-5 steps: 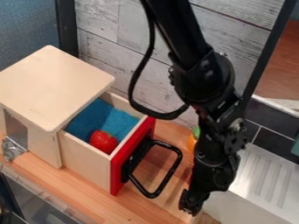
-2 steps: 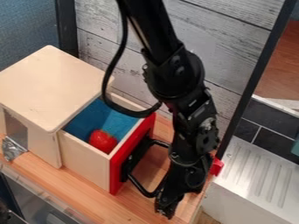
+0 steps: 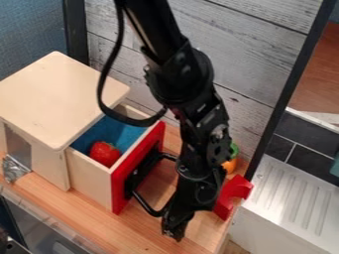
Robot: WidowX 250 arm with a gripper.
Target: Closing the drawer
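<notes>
Look for the drawer (image 3: 89,180) partly out of the wooden box (image 3: 59,101), on the left half of the table (image 3: 122,233); find the red front (image 3: 136,171) turned toward the table's right edge, with the black handle (image 3: 143,203) sticking out from it; place the gripper (image 3: 173,233) low beside the handle's outer end, on the side toward the table's near right corner; can't tell from here whether released or clenched, nor whether in contact with the handle or merely in front of it.

For the closing push, judge everything by one line: from gripper through handle and red front into the box, along the drawer's sliding direction, roughly parallel to the table's near edge and away from its right edge; no need to lift or grasp, probably; better to press squarely near the middle of the front; off toward the near end, liable to twist the drawer in its slot or slip past the handle.

Inside the drawer, note a strawberry (image 3: 104,154) on blue cloth (image 3: 117,132), likely to roll with a sharp shove; toward the table's right edge, beyond the arm, note a red block (image 3: 232,196) and an orange fruit (image 3: 230,164), both outside the path.
</notes>
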